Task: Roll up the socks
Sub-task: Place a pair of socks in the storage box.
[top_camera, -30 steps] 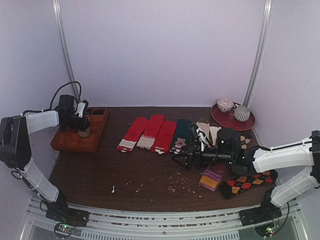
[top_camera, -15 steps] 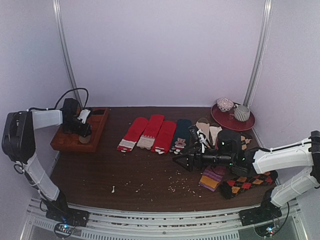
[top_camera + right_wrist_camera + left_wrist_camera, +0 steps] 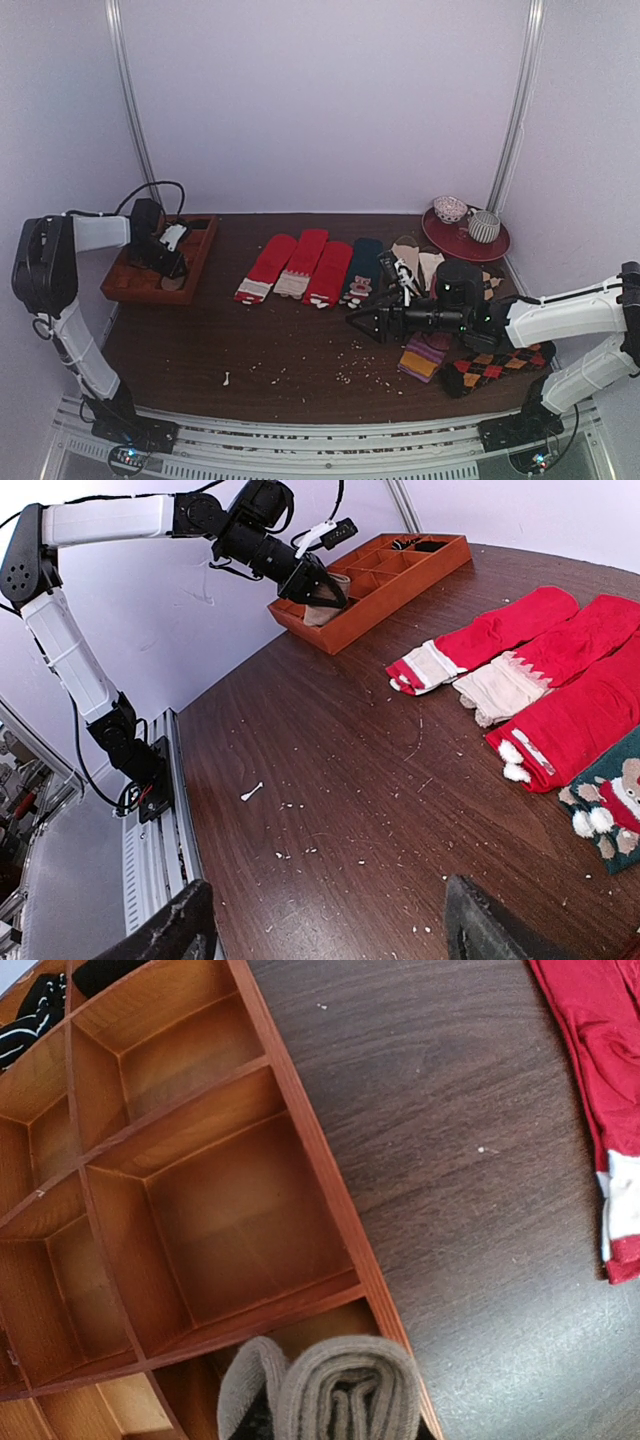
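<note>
My left hand [image 3: 170, 272] is clenched on the rolled tan-brown knit socks [image 3: 345, 1390], a fist-size bundle. It sits at the near corner compartment of the reddish-brown wooden divided tray [image 3: 135, 292], at the left of the dark wooden table [image 3: 250, 340]. I cannot tell whether the bundle touches the compartment floor. Flat red socks with white cuffs [image 3: 300, 265] lie mid-table. My right hand [image 3: 355, 321] hangs low over the table just right of them, released, its fingers [image 3: 180, 925] spread wide and holding nothing.

Tan socks [image 3: 345, 1390], rolled bundle, corner compartment of wooden tray [image 3: 300, 1140]
</note>
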Motion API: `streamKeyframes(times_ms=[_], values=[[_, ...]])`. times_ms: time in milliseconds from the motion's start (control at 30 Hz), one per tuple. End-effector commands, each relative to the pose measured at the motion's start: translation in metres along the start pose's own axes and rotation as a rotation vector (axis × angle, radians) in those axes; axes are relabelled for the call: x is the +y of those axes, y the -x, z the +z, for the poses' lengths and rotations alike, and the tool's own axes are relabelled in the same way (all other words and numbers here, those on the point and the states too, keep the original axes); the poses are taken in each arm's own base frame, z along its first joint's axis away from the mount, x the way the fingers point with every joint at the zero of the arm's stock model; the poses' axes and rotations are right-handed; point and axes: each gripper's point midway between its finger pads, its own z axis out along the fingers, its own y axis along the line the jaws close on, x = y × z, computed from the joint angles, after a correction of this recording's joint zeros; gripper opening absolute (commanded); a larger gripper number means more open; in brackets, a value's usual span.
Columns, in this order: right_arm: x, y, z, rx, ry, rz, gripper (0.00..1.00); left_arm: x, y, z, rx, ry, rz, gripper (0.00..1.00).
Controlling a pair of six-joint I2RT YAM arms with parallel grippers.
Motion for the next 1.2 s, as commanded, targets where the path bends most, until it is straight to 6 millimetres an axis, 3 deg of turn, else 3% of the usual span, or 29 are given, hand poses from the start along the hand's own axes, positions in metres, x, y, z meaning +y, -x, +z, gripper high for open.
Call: streamKeyframes(times_ms=[0,100,300,500,733,900,1067,1167], values=[[0.001,-0.001,-0.004,-0.013,0.012,0.013,0.79,0.008,0.005,0.001,0.022,0.015,0.054,0.0],[-0.001,-0.005,-0.005,-0.006,0.004,0.016,0.79,0.011,0.004,0.004,0.062,0.018,0.123,0.0],[-0.003,-0.005,-0.005,-0.002,-0.003,0.018,0.78,0.004,-0.028,0.018,0.211,-0.048,0.165,0.0],[-0.005,-0.006,-0.006,0.0,-0.011,0.02,0.78,-0.002,-0.043,0.027,0.258,-0.082,0.155,0.0],[-0.008,-0.008,-0.005,0.005,-0.021,0.028,0.78,0.002,-0.052,0.049,0.323,-0.078,0.121,0.0],[-0.01,-0.011,0.0,0.016,-0.026,0.034,0.78,0.011,-0.071,0.061,0.409,-0.033,0.11,0.0],[-0.011,-0.012,0.007,0.022,-0.013,0.048,0.78,0.015,-0.064,0.072,0.423,0.011,0.1,0.0],[-0.01,-0.012,0.01,0.027,-0.001,0.056,0.77,0.01,-0.059,0.08,0.437,0.033,0.137,0.07]])
